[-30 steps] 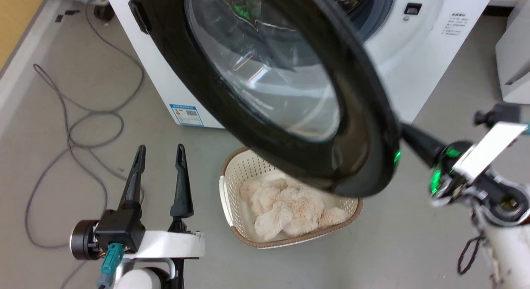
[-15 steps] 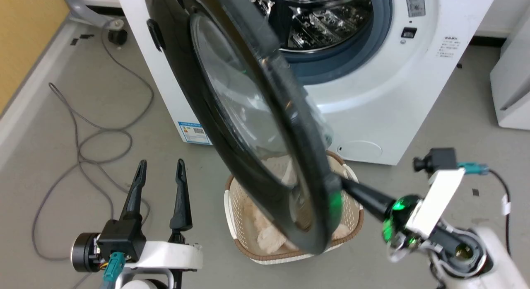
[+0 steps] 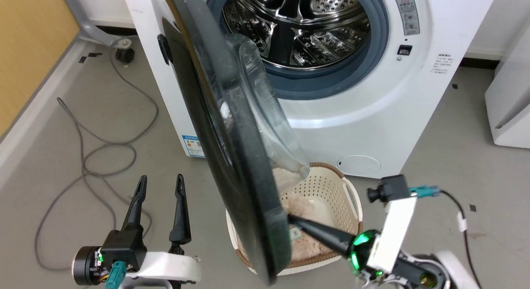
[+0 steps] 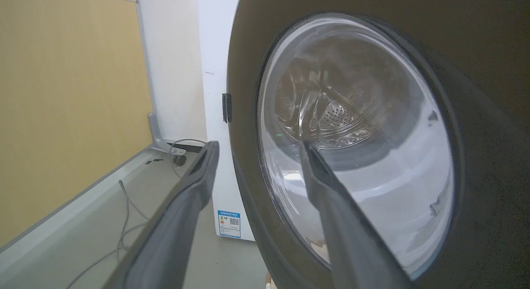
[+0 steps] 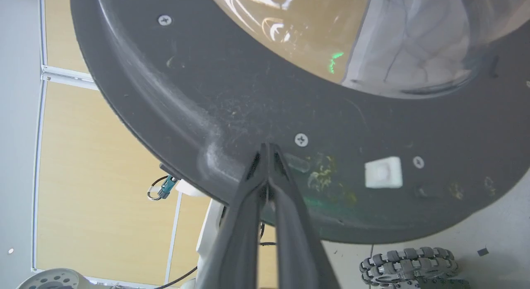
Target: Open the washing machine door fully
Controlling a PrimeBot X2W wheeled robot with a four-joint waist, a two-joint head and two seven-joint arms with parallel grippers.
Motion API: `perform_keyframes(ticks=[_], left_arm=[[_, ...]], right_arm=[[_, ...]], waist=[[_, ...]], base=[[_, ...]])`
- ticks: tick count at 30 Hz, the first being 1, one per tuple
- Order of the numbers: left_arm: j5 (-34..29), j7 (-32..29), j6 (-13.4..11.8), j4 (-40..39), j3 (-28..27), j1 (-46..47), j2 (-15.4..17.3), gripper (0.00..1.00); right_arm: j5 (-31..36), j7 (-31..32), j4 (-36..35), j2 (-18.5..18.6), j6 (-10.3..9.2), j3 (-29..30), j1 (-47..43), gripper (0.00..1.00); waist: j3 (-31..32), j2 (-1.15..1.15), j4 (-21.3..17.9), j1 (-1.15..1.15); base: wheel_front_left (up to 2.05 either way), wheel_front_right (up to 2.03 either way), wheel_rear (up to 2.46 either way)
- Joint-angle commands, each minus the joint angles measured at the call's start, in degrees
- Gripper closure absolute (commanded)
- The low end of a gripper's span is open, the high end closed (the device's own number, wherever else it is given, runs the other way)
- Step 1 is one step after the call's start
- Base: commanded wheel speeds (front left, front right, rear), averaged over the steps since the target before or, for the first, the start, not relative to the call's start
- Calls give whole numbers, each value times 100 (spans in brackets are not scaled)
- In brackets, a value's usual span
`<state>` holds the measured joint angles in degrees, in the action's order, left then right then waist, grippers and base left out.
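Observation:
The white washing machine (image 3: pixel 372 115) stands at the back with its steel drum (image 3: pixel 298 28) exposed. Its round black door (image 3: pixel 240 177) hangs partly open from the left side and looks almost edge-on in the head view, the clear glass bowl (image 3: pixel 265 115) bulging toward the drum. My right gripper (image 3: pixel 292 218) is shut, empty, and its tips press against the door's inner face near the lower rim. In the right wrist view the shut gripper (image 5: pixel 268 147) touches the dark inner rim (image 5: pixel 207 94) beside a screw. My left gripper (image 3: pixel 160 180) stands open and empty at lower left, facing the door's outer glass (image 4: pixel 356 136).
A cream laundry basket (image 3: pixel 352 198) with beige plush (image 3: pixel 306 206) sits on the floor under the door. Grey cable (image 3: pixel 95 156) loops across the floor at left, beside a yellow wall (image 3: pixel 29 40). Another white appliance (image 3: pixel 509 107) stands at the right.
The door has swung further open, from face-on to nearly edge-on, with my shut right gripper pushing it leftward. The head view has shifted as well. My left gripper has stayed open and still.

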<state>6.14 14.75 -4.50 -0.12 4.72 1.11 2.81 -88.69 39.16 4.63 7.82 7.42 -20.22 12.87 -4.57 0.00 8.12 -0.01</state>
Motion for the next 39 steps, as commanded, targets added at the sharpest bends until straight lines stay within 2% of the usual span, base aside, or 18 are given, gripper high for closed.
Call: perform_keyframes(ticks=[1,7,12,20,22,23,24,25,30,33,34,38,39], left_arm=[[-29,25,15,26,-14,-91,7,0],[-26,25,8,73,-19,-172,7,0],[-32,25,9,109,-42,-298,7,0],[-59,25,37,110,-114,-418,7,0],[-65,25,44,102,-133,-417,7,0],[-65,25,44,102,-133,-417,7,0],[-70,25,47,91,-146,-423,7,0],[-70,25,47,91,-146,-423,7,0],[-82,25,45,68,-164,-467,7,0],[-82,25,41,59,-190,-499,7,0],[-84,25,39,58,-239,-545,7,0],[-77,25,16,46,-244,-551,7,0],[-73,25,4,50,-234,-544,7,0]], right_arm=[[57,24,-48,-82,7,-140,-130,100],[225,-121,-90,-114,7,-367,-239,100],[398,-673,-258,-50,7,-222,-303,100],[873,-2413,-645,148,7,349,-280,100],[1204,-2912,-674,295,7,397,-269,100],[1204,-2912,-674,295,7,397,-269,100],[1547,-3438,-681,444,7,384,-277,100],[1547,-3438,-681,444,7,384,-277,100],[2193,-4733,-510,767,7,505,-377,100],[3052,-5255,-274,1009,7,562,-427,100],[4434,-5410,-225,760,7,1158,-524,100],[5897,-5414,-447,475,7,1605,-734,100],[6673,-5414,-484,243,7,1760,-921,100]], waist=[[39,0,4,1],[154,0,-16,1],[307,0,-73,1],[443,0,-205,1],[449,0,-229,1],[449,0,-229,1],[459,0,-250,1],[459,0,-250,1],[492,0,-296,1],[512,0,-343,1],[545,0,-437,1],[543,0,-495,1],[544,0,-528,1]], base=[[0,0,0],[0,0,0],[0,0,0],[0,0,0],[0,0,0],[0,0,0],[0,0,0],[0,0,0],[0,0,0],[0,0,0],[0,0,0],[0,0,0],[0,0,0]])
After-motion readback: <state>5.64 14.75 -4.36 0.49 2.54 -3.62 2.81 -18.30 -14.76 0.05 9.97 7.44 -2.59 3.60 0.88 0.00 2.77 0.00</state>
